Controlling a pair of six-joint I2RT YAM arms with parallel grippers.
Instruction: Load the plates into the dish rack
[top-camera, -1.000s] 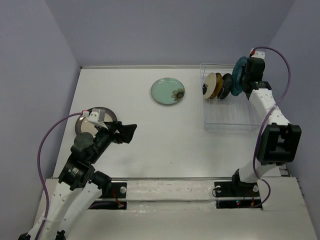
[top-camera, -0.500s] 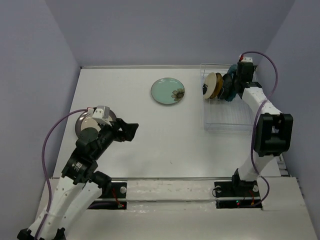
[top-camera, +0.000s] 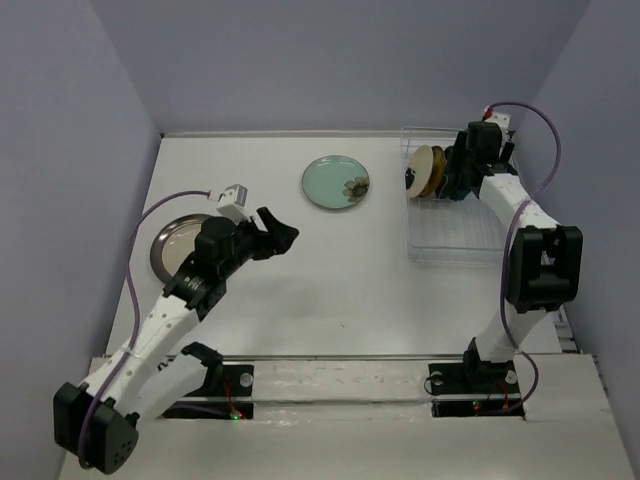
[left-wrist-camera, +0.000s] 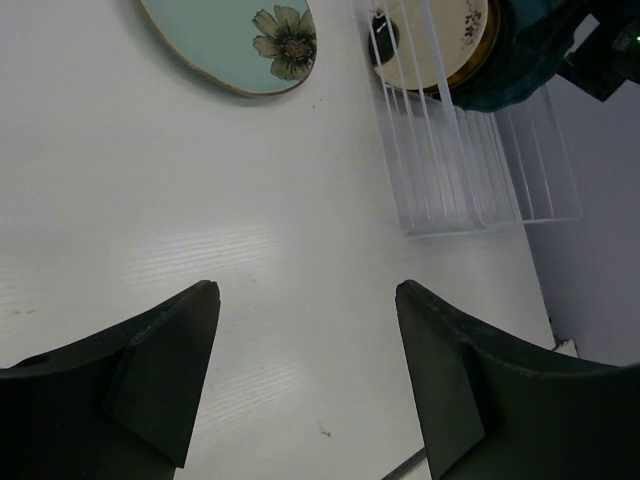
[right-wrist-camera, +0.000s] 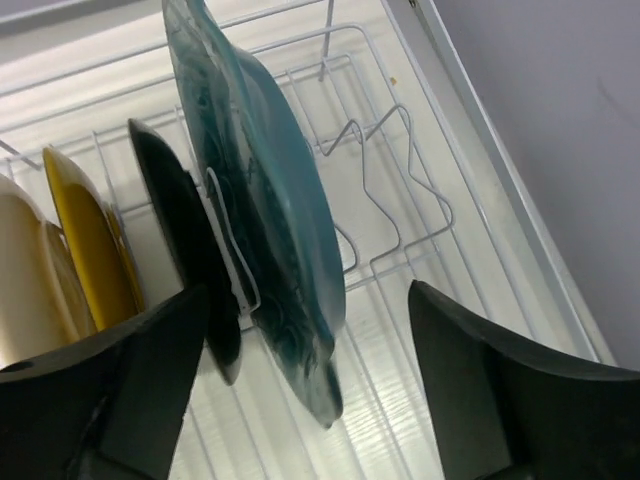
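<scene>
The right gripper (right-wrist-camera: 308, 295) is released, its dark fingers (right-wrist-camera: 120, 400) spread wide on either side of the scalloped dark teal plate (right-wrist-camera: 260, 200), neither one closed onto it; that plate stands on edge, leaning, in the clear rectangular dish rack with thin upright dividers (top-camera: 455, 235) at the far right of the white table (top-camera: 350, 270); just beside it stand the black round plate (right-wrist-camera: 185, 240), then the amber plate with a dark rim (right-wrist-camera: 90, 245), then the cream plate with a black patch (top-camera: 422, 170). The left gripper (left-wrist-camera: 310, 370) hangs above bare tabletop, jaws apart, grasping nothing; the pale mint round plate with a flower (top-camera: 337, 182) lies flat beyond it, well apart from the rack; the grey-rimmed beige plate (top-camera: 172, 248) lies flat near the left edge, partly hidden by the left arm.
</scene>
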